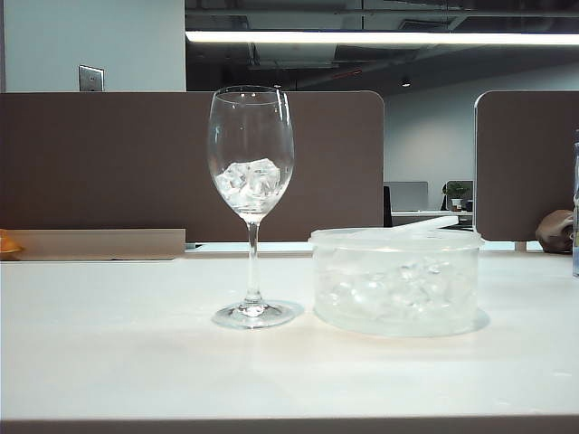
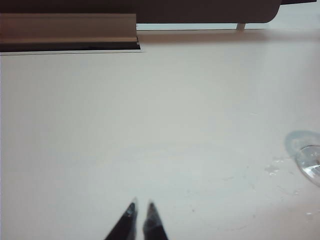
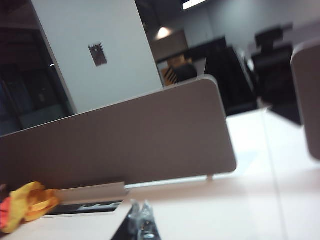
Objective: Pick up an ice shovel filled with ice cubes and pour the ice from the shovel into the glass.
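Ice cubes [image 1: 251,178] are sitting in the glass [image 1: 251,154]; shovel [image 1: 432,223] is lying across the tub [image 1: 396,280]. You're holding left tool [image 2: 141,206] and right tool [image 3: 140,206] closed, empty — any low sweep risks toppling that glass.

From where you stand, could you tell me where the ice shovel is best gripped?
By the handle of the ice shovel, from the right and above: it lies flat across the tub rim, its thin end ending short of the right edge. Both pincers are shut and away from it.
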Available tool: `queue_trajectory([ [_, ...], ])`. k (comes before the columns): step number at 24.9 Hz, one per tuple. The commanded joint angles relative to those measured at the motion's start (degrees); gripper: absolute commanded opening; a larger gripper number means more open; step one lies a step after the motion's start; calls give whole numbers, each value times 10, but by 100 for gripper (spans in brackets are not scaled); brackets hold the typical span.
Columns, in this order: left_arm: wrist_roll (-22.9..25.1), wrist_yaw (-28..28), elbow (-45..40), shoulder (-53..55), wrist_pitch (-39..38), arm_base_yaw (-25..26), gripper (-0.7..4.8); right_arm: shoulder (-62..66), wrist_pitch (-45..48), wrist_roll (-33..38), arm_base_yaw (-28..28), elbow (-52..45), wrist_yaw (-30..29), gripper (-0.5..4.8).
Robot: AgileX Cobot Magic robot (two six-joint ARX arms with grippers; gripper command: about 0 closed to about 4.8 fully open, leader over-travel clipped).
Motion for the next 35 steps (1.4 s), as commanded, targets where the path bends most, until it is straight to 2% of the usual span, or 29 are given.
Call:
queue_trajectory([
  [1, -2, 2, 0, 0, -1, 1, 29, -28, -26, -24, -1, 1, 24, -5],
  [8, -2, 2, 0, 0, -1, 1, 29, -57, -49, -29, -1, 1, 34, -5],
  [19, -2, 2, 0, 0, -1, 1, 29, -57, -139, -40, -1, 1, 53, -5],
  [23, -2, 2, 0, 0, -1, 1, 29, -57, -176, -64, -1, -1, 54, -5],
  [32, -2, 2, 0, 0, -1, 1, 29, -57, -210, -68, -1, -55, 52, -5],
  [35, -2, 2, 0, 0, -1, 1, 29, -57, -209, -114, -1, -69, 58, -5],
])
